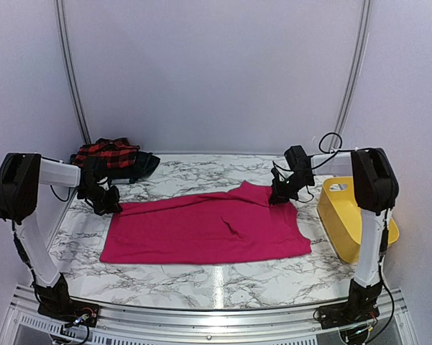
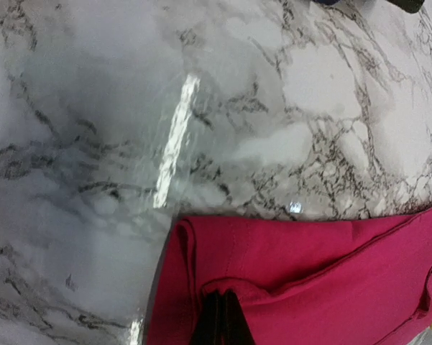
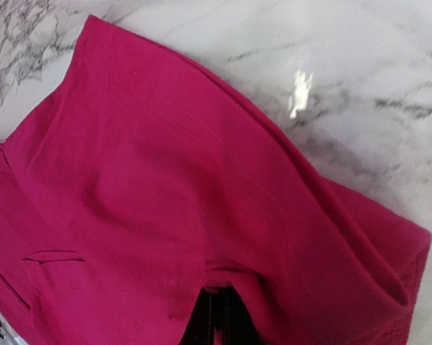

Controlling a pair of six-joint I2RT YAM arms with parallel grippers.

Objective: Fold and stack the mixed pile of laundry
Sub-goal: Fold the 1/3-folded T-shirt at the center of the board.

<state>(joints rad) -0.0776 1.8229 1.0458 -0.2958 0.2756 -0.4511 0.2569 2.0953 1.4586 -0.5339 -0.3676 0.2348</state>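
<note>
The magenta-pink garment (image 1: pixel 208 230) lies spread flat across the middle of the marble table. My left gripper (image 1: pixel 109 205) is shut on its far left corner; in the left wrist view the black fingertips (image 2: pixel 219 320) pinch a fold of the pink cloth (image 2: pixel 309 280). My right gripper (image 1: pixel 279 196) is shut on its far right edge; in the right wrist view the fingertips (image 3: pixel 217 320) pinch the pink cloth (image 3: pixel 151 187). The red-and-black checked garment (image 1: pixel 109 152) lies on the dark plaid one (image 1: pixel 140 167) at the far left corner.
A yellow plastic tub (image 1: pixel 351 215) stands at the right edge, close to my right arm. Bare marble table (image 1: pixel 223 277) shows in front of the pink garment. White walls close in the back and sides.
</note>
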